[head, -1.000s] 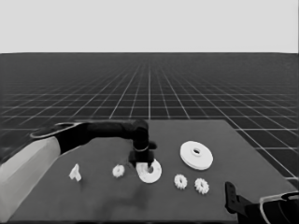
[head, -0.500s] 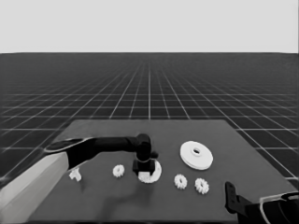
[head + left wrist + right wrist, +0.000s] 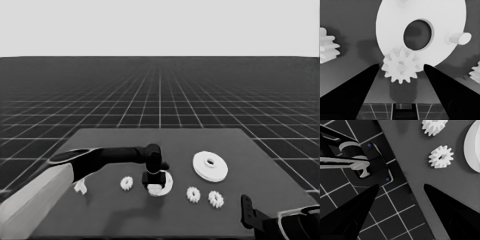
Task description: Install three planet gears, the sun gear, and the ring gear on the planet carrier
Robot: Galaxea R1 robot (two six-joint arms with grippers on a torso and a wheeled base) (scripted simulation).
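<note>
Right now we are holding our left gripper (image 3: 156, 184) directly over the smaller round part (image 3: 161, 185), which is lying near the middle of the table (image 3: 260, 165), toward its front edge. Its fingers (image 3: 352, 97) are standing wide apart and gripping nothing; between them a gear (image 3: 401, 67) is sitting on a peg at the rim of that smaller round part (image 3: 420, 15), free of both fingers. Another gear (image 3: 127, 183) is lying just beside the part on the left-end side, and two more gears (image 3: 193, 194) are lying toward the front right. The larger round part (image 3: 210, 166) is resting farther back on the right. We are keeping our right gripper (image 3: 400, 202) parked off the front right corner, fingers apart and empty.
</note>
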